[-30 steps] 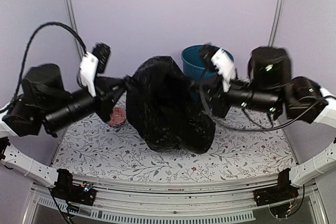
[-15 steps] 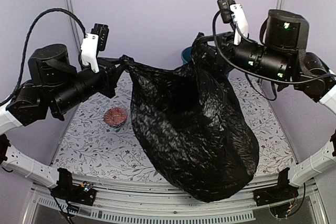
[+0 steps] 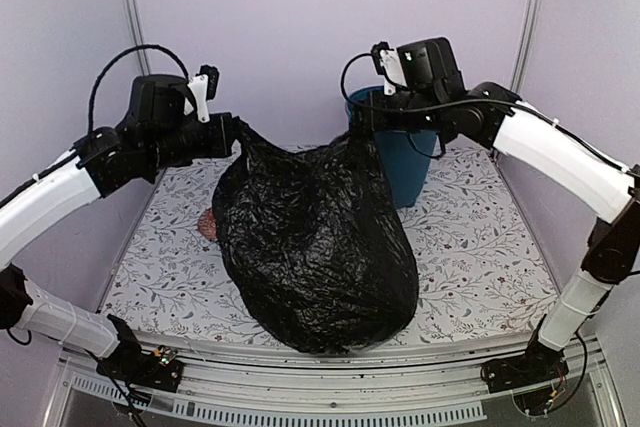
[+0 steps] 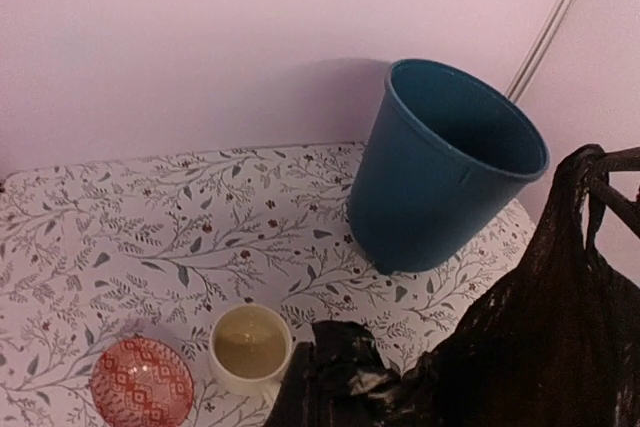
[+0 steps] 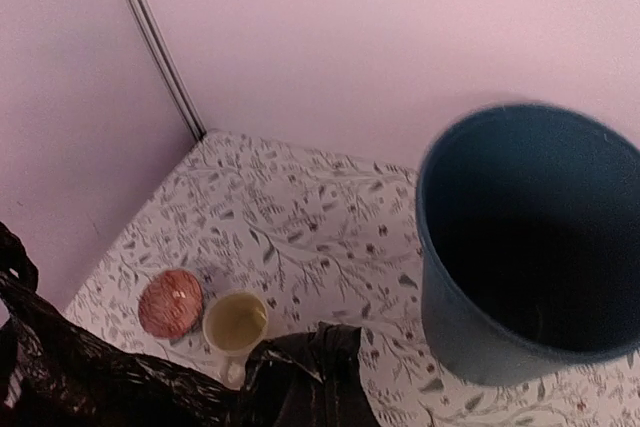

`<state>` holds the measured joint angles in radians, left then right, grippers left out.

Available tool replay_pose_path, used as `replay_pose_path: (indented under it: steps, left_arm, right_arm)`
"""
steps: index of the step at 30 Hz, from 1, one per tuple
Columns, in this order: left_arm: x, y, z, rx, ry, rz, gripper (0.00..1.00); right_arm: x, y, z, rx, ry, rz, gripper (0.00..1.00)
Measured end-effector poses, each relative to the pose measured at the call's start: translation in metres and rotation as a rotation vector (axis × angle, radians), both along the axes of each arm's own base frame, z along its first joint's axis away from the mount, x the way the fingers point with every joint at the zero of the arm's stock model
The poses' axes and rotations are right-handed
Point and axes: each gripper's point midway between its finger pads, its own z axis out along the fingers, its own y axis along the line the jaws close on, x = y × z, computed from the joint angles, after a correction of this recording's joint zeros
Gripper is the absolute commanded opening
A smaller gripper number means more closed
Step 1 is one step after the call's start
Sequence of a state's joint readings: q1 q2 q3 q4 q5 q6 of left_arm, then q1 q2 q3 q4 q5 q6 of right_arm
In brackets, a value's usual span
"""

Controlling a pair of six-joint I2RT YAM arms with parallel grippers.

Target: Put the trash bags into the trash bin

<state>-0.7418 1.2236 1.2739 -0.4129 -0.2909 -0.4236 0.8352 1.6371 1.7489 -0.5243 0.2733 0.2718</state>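
Observation:
The black trash bag (image 3: 315, 242) hangs stretched between both grippers, and its bulging bottom reaches down to the floral table near the front edge. My left gripper (image 3: 236, 135) is shut on the bag's left top corner. My right gripper (image 3: 366, 119) is shut on the right top corner, just in front of the teal trash bin (image 3: 405, 162). The bin stands upright at the back right, partly hidden by the bag. In the left wrist view the bin (image 4: 440, 177) is ahead and bunched bag plastic (image 4: 350, 372) hides the fingers. The right wrist view shows the bin's open mouth (image 5: 535, 237) and the bag (image 5: 305, 377).
A cream mug (image 4: 250, 347) and a small red patterned bowl (image 4: 140, 382) sit on the table left of the bag; only the bowl's edge (image 3: 207, 225) shows from above. Purple walls with metal posts close in the back and sides.
Both arms have stretched toward the back of the table, carrying the bag away from the camera and lower. The bin, covered half a second ago, shows again behind the right gripper.

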Motion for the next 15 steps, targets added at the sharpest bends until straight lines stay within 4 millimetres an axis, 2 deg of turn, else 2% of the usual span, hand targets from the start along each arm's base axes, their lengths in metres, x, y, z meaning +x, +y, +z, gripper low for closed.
replay_pose_path:
  steps: [1, 3, 4, 6, 8, 9, 11, 12, 13, 14, 15]
  left_arm:
    - [0.008, 0.002, 0.013, 0.0, -0.019, 0.008, 0.0]
    - [0.019, 0.003, 0.064, -0.02, -0.11, 0.014, 0.0]
    - [0.02, 0.004, 0.095, -0.04, -0.171, 0.015, 0.0]
    - [0.009, 0.01, 0.174, -0.106, -0.329, -0.002, 0.0]
    - [-0.017, 0.022, 0.245, -0.178, -0.486, -0.041, 0.0]
    - [-0.037, 0.028, 0.282, -0.219, -0.583, -0.075, 0.0]
    - [-0.08, 0.043, 0.337, -0.286, -0.751, -0.146, 0.0]
    - [-0.101, 0.048, 0.354, -0.307, -0.815, -0.182, 0.0]
    - [-0.114, 0.051, 0.362, -0.315, -0.851, -0.209, 0.0]
    - [-0.129, 0.057, 0.365, -0.315, -0.89, -0.233, 0.0]
    - [-0.136, 0.06, 0.362, -0.308, -0.902, -0.24, 0.0]
  right_arm:
    - [0.01, 0.011, 0.014, 0.013, -0.02, 0.01, 0.01]
    - [0.02, 0.026, 0.055, 0.062, -0.086, 0.032, 0.01]
    - [0.022, 0.03, 0.086, 0.101, -0.139, 0.045, 0.01]
    - [0.011, 0.027, 0.151, 0.191, -0.259, 0.07, 0.01]
    - [-0.02, 0.012, 0.222, 0.292, -0.412, 0.106, 0.01]
    - [-0.041, 0.006, 0.247, 0.325, -0.477, 0.135, 0.01]
    - [-0.092, -0.02, 0.298, 0.364, -0.645, 0.177, 0.01]
    - [-0.127, -0.017, 0.311, 0.384, -0.694, 0.241, 0.01]
    - [-0.155, -0.025, 0.325, 0.397, -0.759, 0.276, 0.01]
    - [-0.177, -0.028, 0.331, 0.399, -0.81, 0.31, 0.01]
    - [-0.187, -0.032, 0.329, 0.379, -0.844, 0.319, 0.01]
